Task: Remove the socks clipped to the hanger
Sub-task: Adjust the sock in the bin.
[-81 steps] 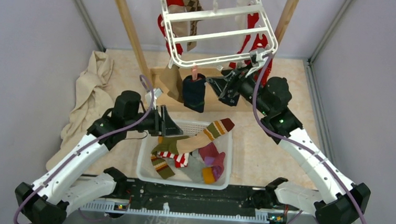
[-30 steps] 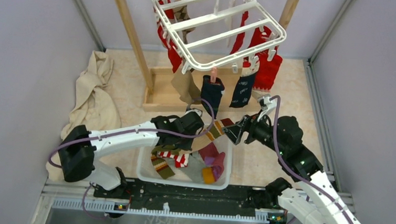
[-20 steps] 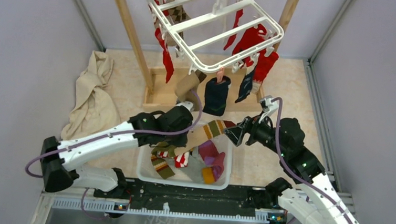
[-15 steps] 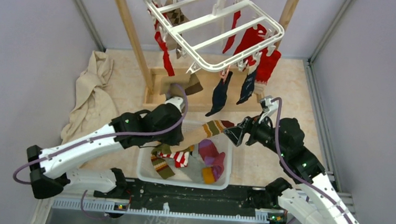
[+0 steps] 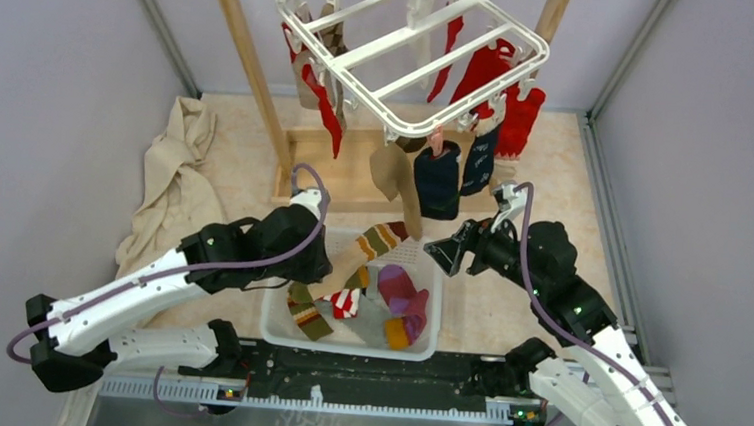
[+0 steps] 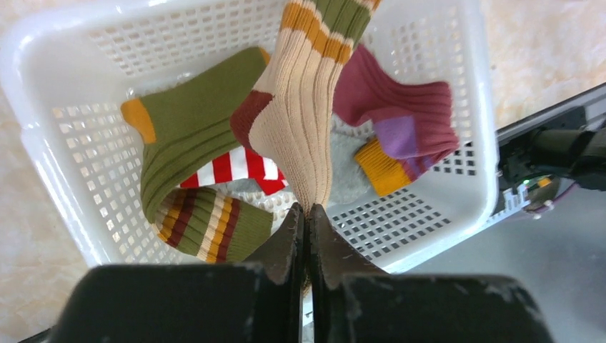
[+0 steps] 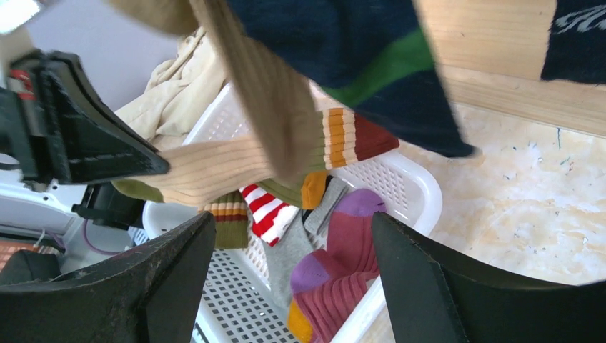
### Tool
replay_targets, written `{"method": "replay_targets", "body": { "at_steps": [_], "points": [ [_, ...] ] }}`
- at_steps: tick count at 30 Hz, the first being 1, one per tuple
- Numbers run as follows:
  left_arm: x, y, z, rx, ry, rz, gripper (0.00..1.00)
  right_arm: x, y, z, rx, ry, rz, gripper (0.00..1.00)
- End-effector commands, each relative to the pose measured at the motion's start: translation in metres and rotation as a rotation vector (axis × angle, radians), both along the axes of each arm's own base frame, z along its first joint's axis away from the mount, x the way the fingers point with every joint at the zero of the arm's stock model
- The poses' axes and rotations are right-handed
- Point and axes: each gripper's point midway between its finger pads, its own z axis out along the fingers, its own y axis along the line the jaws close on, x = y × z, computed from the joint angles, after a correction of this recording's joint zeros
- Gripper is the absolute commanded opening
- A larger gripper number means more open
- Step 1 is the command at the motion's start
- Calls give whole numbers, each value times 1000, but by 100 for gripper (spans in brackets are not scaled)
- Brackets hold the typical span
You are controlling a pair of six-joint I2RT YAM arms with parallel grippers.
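Note:
The white hanger (image 5: 451, 70) hangs from the wooden frame, with several socks clipped to it: red ones (image 5: 515, 117), a navy one (image 5: 437, 182) and a plain tan one (image 5: 395, 179). My left gripper (image 5: 321, 261) is shut on the toe of a tan ribbed sock (image 6: 307, 128) with a striped cuff (image 5: 383, 238), holding it over the white basket (image 5: 430, 322). No clip shows on this sock. My right gripper (image 5: 438, 253) stands open to the right of the basket, below the navy sock (image 7: 357, 64), with nothing between its fingers (image 7: 171, 257).
The basket (image 6: 486, 107) holds several loose socks: olive striped (image 6: 207, 232), red-white (image 6: 236, 168), grey and magenta (image 7: 343, 250). The wooden frame (image 5: 253, 64) stands behind it. A beige cloth (image 5: 175, 179) lies on the floor at the left. Grey walls close in both sides.
My left arm has drawn back to the left and nearer, carrying the tan striped sock over the basket. The hanger and its socks have swung. The right arm has come down from the hanger.

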Motion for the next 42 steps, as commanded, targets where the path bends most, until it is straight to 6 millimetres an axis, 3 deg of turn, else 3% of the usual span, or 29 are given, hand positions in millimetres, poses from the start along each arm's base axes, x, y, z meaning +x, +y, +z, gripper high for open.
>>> {"method": "replay_targets", "body": {
  "at_steps": [1, 11, 23, 27, 31, 34, 39, 42],
  "points": [
    [-10, -8, -32, 13, 67, -36, 6, 4, 0, 35, 47, -87, -6, 80],
    [-27, 13, -68, 74, 144, -27, 7, 2, -4, 34, 29, -87, -15, 80],
    [-42, 34, -70, 55, 175, -1, 8, 2, -3, 32, 33, -84, -14, 80],
    [-42, 30, -69, 37, 171, -15, 9, 2, -3, 31, 35, -83, -12, 80],
    [-33, 2, -67, -15, 152, -57, 11, 4, -3, 30, 36, -88, -20, 80],
    [-25, -25, -68, -47, 143, -108, 21, 7, -4, 37, 45, -109, -31, 80],
    [-9, -53, -72, -70, 94, -152, 46, 17, -4, 52, 20, -159, -48, 80],
    [-2, -64, -74, -96, 59, -162, 70, 22, -1, 66, 23, -205, -39, 80]
  ]
}}
